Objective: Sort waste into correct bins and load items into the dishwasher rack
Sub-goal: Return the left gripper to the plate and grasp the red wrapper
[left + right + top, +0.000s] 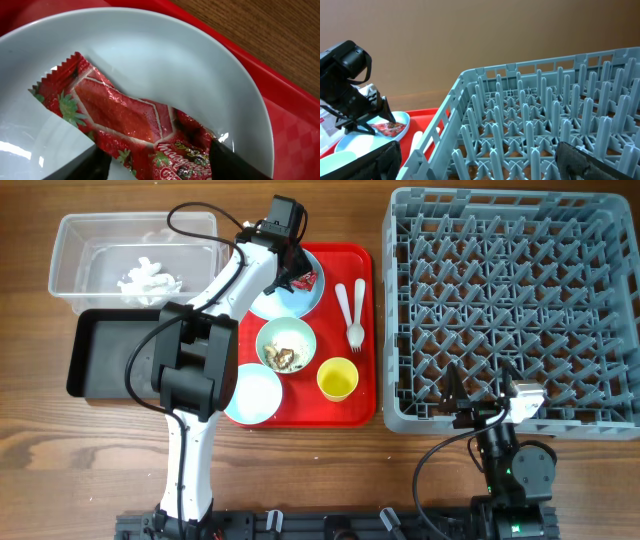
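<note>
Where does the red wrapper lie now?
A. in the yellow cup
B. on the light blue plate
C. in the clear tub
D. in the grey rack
B: the left wrist view shows the red wrapper resting on the light blue plate.

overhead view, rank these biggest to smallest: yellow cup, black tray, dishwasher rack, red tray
1. dishwasher rack
2. red tray
3. black tray, partly covered, but clearly smaller than the red one
4. yellow cup
</note>
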`<state>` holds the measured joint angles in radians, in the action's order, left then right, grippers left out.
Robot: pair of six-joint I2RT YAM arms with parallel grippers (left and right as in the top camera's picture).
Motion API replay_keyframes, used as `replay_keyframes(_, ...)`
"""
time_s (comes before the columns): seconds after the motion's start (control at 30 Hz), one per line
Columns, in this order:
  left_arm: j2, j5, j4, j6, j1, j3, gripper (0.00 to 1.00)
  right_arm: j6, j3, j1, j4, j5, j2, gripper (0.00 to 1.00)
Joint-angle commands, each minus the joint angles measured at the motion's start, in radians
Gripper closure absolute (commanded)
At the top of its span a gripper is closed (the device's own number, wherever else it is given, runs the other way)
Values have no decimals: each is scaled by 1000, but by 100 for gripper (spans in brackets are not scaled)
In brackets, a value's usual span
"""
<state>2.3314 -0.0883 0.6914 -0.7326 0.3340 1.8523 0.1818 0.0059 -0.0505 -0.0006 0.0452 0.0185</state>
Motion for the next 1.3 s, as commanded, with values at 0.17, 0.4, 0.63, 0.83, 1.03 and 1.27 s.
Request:
replay_keyframes(0.17, 26, -18, 0, -8, 5, -38, 69, 9, -1, 2, 2, 13, -5, 0)
replay_keyframes(0.4, 26, -19, 4, -8, 5, -50, 96, 8, -1, 2, 2, 13, -5, 0)
replay_keyframes(0.63, 10, -13, 8, 14, -5, -48, 96, 8, -1, 2, 3, 13, -5, 0)
replay_keyframes(0.83, -84, 20, 39, 100, -18, -46, 96, 8, -1, 2, 2, 13, -5, 0)
replay_keyframes(1.03, -241, 20, 114, 101, -18, -46, 96, 9, -1, 2, 2, 13, -5, 0)
replay_keyframes(1.27, -427, 14, 264, 100, -19, -46, 96, 9, -1, 2, 2, 13, -5, 0)
